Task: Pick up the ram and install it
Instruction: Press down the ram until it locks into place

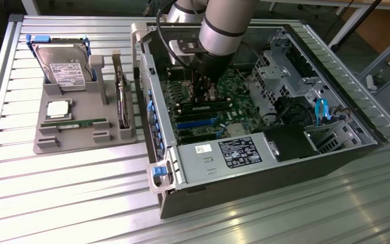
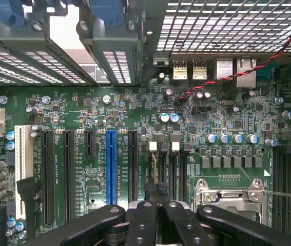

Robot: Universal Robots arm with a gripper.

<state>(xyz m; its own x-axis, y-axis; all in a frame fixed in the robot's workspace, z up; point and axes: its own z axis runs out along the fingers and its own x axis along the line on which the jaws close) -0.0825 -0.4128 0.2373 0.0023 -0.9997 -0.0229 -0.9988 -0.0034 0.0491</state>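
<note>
The ram [image 1: 79,123], a thin green stick, lies flat in the grey holder [image 1: 53,145] on the exterior view's left, outside the computer case. My gripper [image 1: 205,96] reaches down inside the open case [image 1: 269,162], over the green motherboard [image 1: 239,109] and far from the ram. In the wrist view its black fingers [image 2: 144,220] are pressed together, so the gripper [image 2: 155,197] is shut. They hang just above the narrow memory slots [image 2: 176,169] with white latches, beside the silver processor socket [image 2: 232,197]. I see nothing gripped between the fingers.
The holder also carries a hard drive [image 1: 65,68], a square silver processor [image 1: 58,108] and an upright card [image 1: 122,96]. Inside the case are a blue expansion slot [image 2: 111,166], black slots, a power supply [image 1: 232,152], drive cages [image 1: 276,66] and a red-black cable [image 2: 237,74].
</note>
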